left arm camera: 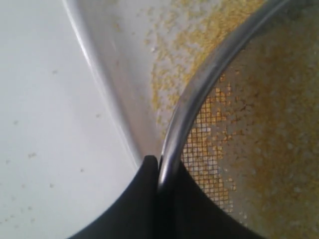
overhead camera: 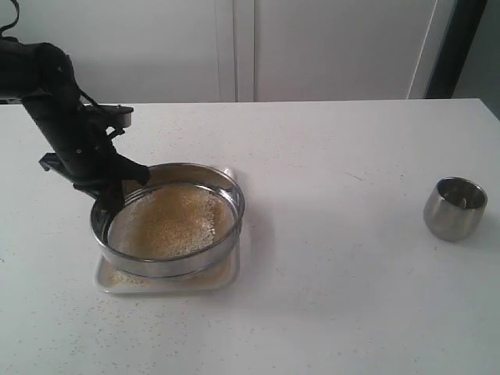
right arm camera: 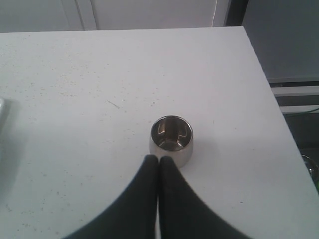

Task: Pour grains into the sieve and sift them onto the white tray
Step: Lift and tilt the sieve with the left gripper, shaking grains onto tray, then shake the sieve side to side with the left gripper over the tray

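Observation:
The sieve [overhead camera: 168, 220], a wide steel ring with a mesh bottom, is held tilted over the white tray [overhead camera: 223, 279], its right side raised. Golden and whitish grains [overhead camera: 168, 223] lie on the mesh, and some have fallen onto the tray [left arm camera: 169, 55]. My left gripper [overhead camera: 109, 195] is shut on the sieve's left rim [left arm camera: 199, 89], one finger outside the rim and one inside. My right gripper [right arm camera: 158, 159] is shut with nothing in it, its tips high above the table. That gripper does not show in the exterior view.
The steel cup [overhead camera: 455, 208] stands upright at the right of the white table. The table's right edge [right arm camera: 279, 114] drops off close beside the cup. A white wall rises behind the table.

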Controlling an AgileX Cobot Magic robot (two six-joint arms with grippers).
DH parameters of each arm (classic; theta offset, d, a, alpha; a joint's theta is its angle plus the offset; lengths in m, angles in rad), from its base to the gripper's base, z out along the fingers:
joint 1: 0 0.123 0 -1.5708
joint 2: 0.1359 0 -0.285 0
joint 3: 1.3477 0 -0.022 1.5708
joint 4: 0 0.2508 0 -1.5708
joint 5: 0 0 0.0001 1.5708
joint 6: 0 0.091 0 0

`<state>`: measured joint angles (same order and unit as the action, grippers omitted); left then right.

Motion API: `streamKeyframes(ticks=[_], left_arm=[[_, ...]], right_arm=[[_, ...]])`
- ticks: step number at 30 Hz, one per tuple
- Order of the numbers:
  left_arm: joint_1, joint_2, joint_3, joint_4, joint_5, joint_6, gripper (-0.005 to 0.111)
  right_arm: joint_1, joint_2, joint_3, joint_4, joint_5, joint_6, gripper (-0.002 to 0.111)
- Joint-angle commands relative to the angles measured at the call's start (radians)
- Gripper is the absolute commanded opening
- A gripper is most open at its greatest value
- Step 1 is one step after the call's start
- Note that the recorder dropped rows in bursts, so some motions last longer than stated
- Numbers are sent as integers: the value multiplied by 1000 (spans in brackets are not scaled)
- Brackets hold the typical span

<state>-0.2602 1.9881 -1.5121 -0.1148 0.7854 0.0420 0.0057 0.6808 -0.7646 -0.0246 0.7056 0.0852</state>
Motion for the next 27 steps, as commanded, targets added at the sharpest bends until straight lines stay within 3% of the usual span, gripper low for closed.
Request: streamKeyframes(ticks=[1,4,7,10,12,13,19,21,25,27], left_arm=[[-2,-21,-19,-29,-210,4,0],[8,-13,-48,-35,-104,-125,0],[3,-30,-38,-40,72,-72,0],[-4,-35,-30,-40,-99,-42,0],[-1,-14,-46,-35,-252,-82,0],[8,1,-65,-36,-263,-126,0],[16,25,-122,-34,69,-137,0],[-3,4,-115,-32,74,-93,0],[-14,2,-142,62,-155,-137,0],[9,46,-213,66,-92,-196,0]], right_arm=[[-6,-5,-2,-1,-3,4,0],[-6,-5,-2,-1,-3,4,0],[-6,-5,-2,-1,-3,4,0],[-6,-5,-2,-1,-3,4,0],[-6,-5,-2,-1,-3,4,0],[-6,-5,-2,-1,-3,4,0],[-6,-5,-2,-1,-3,4,0],[-6,-5,-2,-1,-3,4,0],[-6,-5,-2,-1,-3,4,0],[-6,-5,-2,-1,-3,4,0]])
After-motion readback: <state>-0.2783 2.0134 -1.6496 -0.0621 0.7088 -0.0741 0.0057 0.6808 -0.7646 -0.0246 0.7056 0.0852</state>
